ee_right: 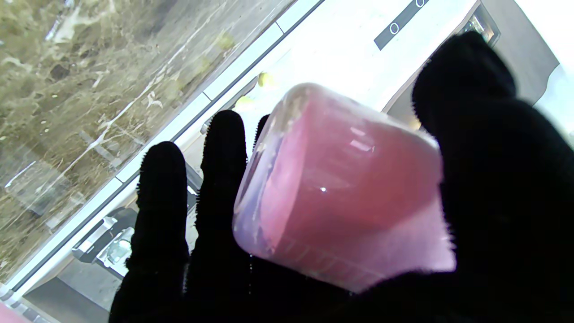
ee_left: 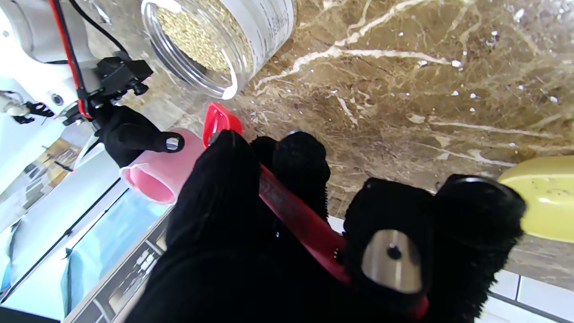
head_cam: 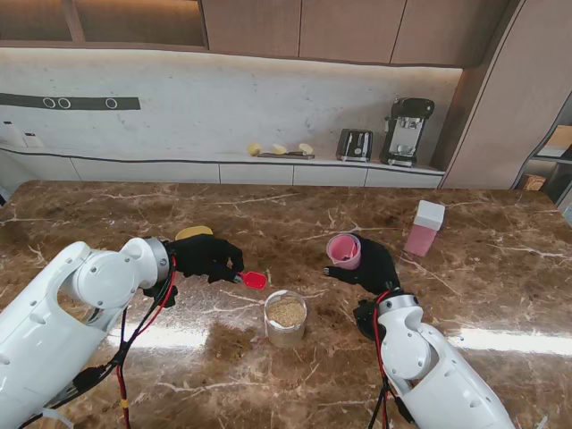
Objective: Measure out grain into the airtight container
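Holding a red scoop (head_cam: 255,280) by its handle, the left hand (head_cam: 207,256) had its fingers clamped on it, bowl end hanging just at 10 o'clock of the clear grain jar (head_cam: 286,316). Scoop bowl looked empty as far as the stand view showed; the left wrist view caught it edge-on, so contents could not be confirmed. Right hand (head_cam: 371,266) was wrapped around a pink measuring cup (head_cam: 344,251), lifted and tilted with its mouth toward the scoop; inside looked bare in the left wrist view. Grain still sat in the jar, roughly half full. Airtight container (head_cam: 424,228), pink with a white lid, stood well apart at 2 o'clock of the jar, lid on, untouched. A yellow object (head_cam: 194,232) lay at 12 o'clock behind the left hand.

Judged progress: early. Tools were picked up, no grain visibly measured yet. Left to do: scoop grain into the cup, open the container, pour in, close.
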Action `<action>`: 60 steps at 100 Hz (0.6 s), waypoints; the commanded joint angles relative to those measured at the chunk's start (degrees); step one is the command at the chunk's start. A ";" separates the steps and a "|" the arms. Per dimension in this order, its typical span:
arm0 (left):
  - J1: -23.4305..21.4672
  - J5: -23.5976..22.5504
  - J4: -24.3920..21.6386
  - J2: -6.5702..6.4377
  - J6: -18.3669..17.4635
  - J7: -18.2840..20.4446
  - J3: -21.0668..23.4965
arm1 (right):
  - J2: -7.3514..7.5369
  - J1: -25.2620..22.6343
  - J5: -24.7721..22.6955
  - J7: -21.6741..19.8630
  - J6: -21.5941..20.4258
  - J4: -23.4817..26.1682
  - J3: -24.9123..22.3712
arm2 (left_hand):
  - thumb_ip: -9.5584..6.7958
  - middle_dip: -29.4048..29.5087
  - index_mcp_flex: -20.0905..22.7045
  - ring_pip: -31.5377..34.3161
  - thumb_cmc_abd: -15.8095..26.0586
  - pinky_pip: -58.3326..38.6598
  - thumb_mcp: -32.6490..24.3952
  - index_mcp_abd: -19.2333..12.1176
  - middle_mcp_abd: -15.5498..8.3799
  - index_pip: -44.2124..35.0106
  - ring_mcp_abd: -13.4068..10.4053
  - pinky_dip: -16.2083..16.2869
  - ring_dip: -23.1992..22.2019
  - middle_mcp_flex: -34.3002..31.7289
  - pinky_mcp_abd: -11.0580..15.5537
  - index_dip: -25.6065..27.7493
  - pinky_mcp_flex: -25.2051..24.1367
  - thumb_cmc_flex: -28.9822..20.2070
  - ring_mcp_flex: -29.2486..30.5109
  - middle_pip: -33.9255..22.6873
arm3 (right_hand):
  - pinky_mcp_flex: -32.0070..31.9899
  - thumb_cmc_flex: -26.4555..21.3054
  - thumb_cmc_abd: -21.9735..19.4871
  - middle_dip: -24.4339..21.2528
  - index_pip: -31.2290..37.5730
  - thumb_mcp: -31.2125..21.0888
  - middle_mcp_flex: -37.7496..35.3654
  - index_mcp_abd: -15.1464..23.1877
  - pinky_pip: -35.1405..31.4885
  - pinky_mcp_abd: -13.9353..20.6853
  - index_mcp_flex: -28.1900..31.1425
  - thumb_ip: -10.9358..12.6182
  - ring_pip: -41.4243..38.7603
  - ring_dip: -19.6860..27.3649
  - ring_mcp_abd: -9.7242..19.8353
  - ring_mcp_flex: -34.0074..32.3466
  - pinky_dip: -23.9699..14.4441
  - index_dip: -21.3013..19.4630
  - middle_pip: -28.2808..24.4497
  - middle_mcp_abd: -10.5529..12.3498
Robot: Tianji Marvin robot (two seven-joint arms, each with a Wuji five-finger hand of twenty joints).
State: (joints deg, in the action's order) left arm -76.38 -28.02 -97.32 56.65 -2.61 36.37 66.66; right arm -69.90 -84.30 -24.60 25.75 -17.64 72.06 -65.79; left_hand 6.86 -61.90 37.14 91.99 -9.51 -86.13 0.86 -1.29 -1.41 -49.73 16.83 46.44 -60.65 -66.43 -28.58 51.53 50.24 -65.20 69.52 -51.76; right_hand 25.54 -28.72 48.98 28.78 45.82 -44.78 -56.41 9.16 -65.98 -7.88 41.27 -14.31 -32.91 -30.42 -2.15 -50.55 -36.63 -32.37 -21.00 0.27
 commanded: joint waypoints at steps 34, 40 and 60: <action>6.80 -1.74 -0.50 0.18 6.02 1.70 -7.96 | 0.14 0.69 -1.42 -0.18 -1.56 -1.73 0.26 | -3.33 1.56 0.99 5.86 3.62 -4.13 -0.11 1.75 -2.45 -3.36 -1.24 -2.42 1.81 -5.11 -2.19 -2.74 3.40 -3.11 2.91 -2.78 | -0.77 -0.23 -11.07 0.88 4.96 -7.98 -0.08 4.42 0.94 -0.23 4.61 -1.10 0.94 -0.29 0.38 -0.06 1.32 -0.60 0.15 0.27; 7.70 -1.63 -0.30 0.10 6.36 2.26 -8.94 | 0.15 0.76 -1.67 0.03 -1.79 -1.94 0.26 | -3.33 1.57 1.05 5.87 3.73 -4.16 -0.06 1.80 -2.46 -3.46 -1.13 -2.51 1.85 -5.11 -2.20 -2.87 3.40 -2.94 2.90 -2.78 | -0.78 -0.24 -10.93 0.87 4.90 -7.93 -0.08 4.49 1.00 -0.27 4.54 -1.10 0.99 -0.29 0.30 -0.05 1.35 -0.60 0.18 0.20; 9.48 -1.98 -0.32 -0.17 6.96 3.83 -10.95 | 0.27 0.78 -1.78 -0.28 -2.72 -2.06 -0.01 | -3.33 1.50 2.12 6.14 3.29 -4.65 -0.05 0.77 -2.51 -4.65 -1.08 -2.85 2.02 -5.98 -2.30 -2.31 3.94 -2.72 2.92 -3.10 | -1.26 -0.34 -10.73 0.75 4.67 -8.00 0.28 4.60 2.01 -0.50 4.36 -1.02 1.50 -0.15 0.46 0.28 1.75 -0.55 0.51 0.31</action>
State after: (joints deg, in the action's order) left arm -67.19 -29.69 -97.60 56.46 3.85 39.64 56.10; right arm -69.71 -83.28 -26.46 26.33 -20.26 70.18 -65.61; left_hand 6.24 -60.54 37.14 91.99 -9.51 -86.17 0.86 0.31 -1.41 -51.31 16.56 44.20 -59.08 -67.77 -28.67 48.81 51.62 -65.25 69.53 -51.85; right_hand 24.96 -28.69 48.98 28.78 45.82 -44.78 -56.41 9.14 -65.04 -7.97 41.27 -14.31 -32.08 -30.42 -2.15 -50.55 -35.91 -32.37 -21.00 0.27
